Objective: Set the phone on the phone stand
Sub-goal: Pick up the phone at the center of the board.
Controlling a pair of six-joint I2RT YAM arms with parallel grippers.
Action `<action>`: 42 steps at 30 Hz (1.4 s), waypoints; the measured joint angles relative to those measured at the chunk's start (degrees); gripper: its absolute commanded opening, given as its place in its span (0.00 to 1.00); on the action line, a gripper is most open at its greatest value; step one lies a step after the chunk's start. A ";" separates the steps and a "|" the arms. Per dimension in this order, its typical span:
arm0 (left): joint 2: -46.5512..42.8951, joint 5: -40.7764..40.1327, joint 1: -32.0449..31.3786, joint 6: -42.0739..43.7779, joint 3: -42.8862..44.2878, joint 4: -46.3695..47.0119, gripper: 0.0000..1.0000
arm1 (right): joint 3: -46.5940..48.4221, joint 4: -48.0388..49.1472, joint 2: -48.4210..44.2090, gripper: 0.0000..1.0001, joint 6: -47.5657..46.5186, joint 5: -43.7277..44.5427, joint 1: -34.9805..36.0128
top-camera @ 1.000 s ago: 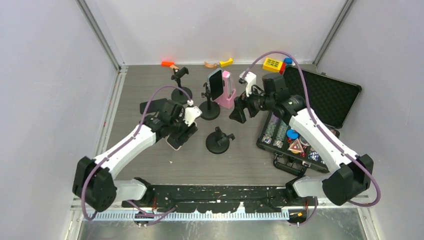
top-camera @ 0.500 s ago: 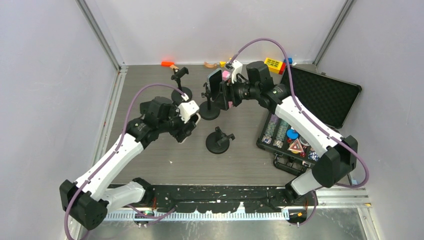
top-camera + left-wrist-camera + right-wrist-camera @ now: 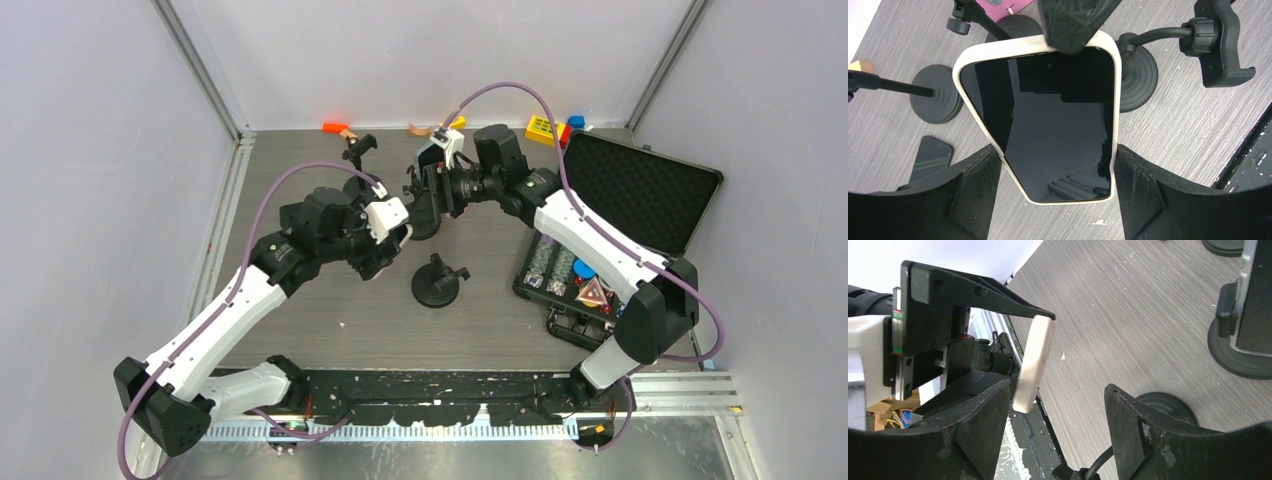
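Note:
My left gripper point(image 3: 1055, 155) is shut on a phone point(image 3: 1048, 115) in a cream case with a dark screen, and holds it above the table. In the top view this gripper point(image 3: 388, 240) is left of centre. My right gripper point(image 3: 428, 195) is open and faces it. One of its fingers point(image 3: 1073, 25) overlaps the phone's far end. In the right wrist view the phone's cream edge point(image 3: 1034, 365) lies beside the left finger of the open right gripper point(image 3: 1058, 390). An empty black phone stand point(image 3: 437, 280) sits near the middle; its clamp head point(image 3: 1218, 45) shows in the left wrist view.
Another black stand point(image 3: 360, 165) is at the back. A stand holding a second phone point(image 3: 1255, 295) is by my right gripper. A dark phone point(image 3: 930, 157) lies flat on the table. An open black case point(image 3: 640, 190) with chips is on the right. Small toys point(image 3: 545, 127) line the back edge.
My left gripper has lifted the cream phone off the table and moved right. My right arm has swung left, and its open jaws now reach the phone's far end.

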 measured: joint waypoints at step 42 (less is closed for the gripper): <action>1.36 -5.03 -2.34 3.08 9.25 -5.55 1.00 | 7.15 -5.16 5.14 0.00 -2.69 -2.19 3.39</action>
